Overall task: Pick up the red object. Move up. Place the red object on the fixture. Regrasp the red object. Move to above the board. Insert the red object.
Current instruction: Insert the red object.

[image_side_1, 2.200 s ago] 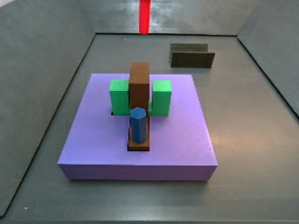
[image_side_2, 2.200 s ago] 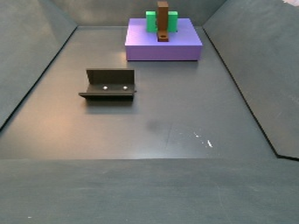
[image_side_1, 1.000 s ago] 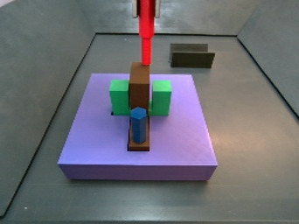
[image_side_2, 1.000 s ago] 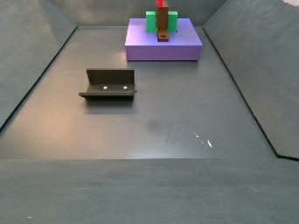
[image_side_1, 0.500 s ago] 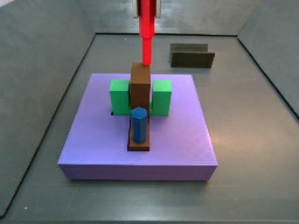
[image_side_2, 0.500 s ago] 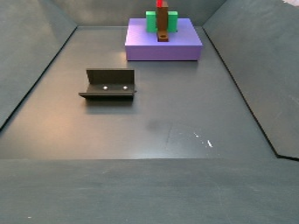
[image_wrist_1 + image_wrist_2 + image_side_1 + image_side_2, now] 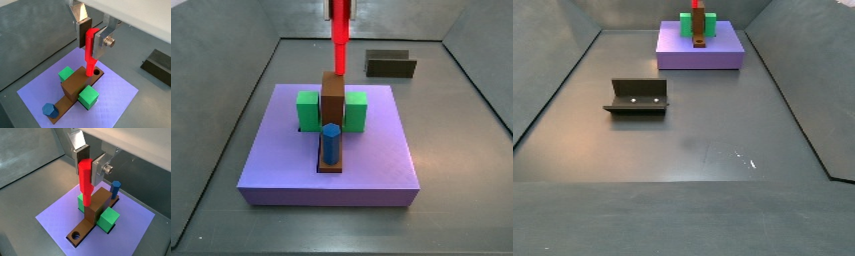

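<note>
Jaws of my gripper (image 7: 92,40) clamp red object (image 7: 89,52) upright above board (image 7: 120,100); its lower tip near top of tall brown block (image 7: 70,92)

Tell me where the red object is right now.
The gripper holds the red object upright in its jaws above the board; in a wrist view its lower end appears at the hole in the brown bar, past the green blocks.
</note>
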Motion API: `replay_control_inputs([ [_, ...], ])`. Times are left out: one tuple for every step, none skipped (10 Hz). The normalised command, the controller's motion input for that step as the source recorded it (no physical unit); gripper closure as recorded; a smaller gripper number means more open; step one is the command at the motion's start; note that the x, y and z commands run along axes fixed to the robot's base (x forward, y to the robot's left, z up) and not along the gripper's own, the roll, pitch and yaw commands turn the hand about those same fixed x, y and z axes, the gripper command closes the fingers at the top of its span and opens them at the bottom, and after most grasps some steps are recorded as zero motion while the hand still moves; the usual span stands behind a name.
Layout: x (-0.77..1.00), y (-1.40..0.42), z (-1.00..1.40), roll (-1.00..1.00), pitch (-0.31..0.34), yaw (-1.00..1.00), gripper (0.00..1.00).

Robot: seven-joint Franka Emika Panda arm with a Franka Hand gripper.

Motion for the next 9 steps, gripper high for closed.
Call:
replay_control_inputs([
  [0.00, 0.03, -0.31, -0.22, -0.093, 0.00, 1.00],
  [0.00, 0.07, -0.33, -0.23, -0.093, 0.00, 1.00],
  [0.00, 0.11, -0.35, -0.24, -0.093, 0.00, 1.00],
  [0.00, 0.16, -0.37, -0.25, -0.091, 0.00, 1.00],
  [0.00, 0.22, -0.39, -0.30, -0.104, 0.00, 1.00],
  [0.00, 0.27, -0.43, -0.33, -0.114, -0.01, 1.00],
  [0.00, 0.31, -0.44, -0.35, -0.120, -0.02, 1.00],
  [0.00, 0.31, -0.45, -0.35, -0.116, -0.03, 1.00],
  [0.00, 0.32, -0.12, -0.28, -0.006, -0.09, 1.00],
])
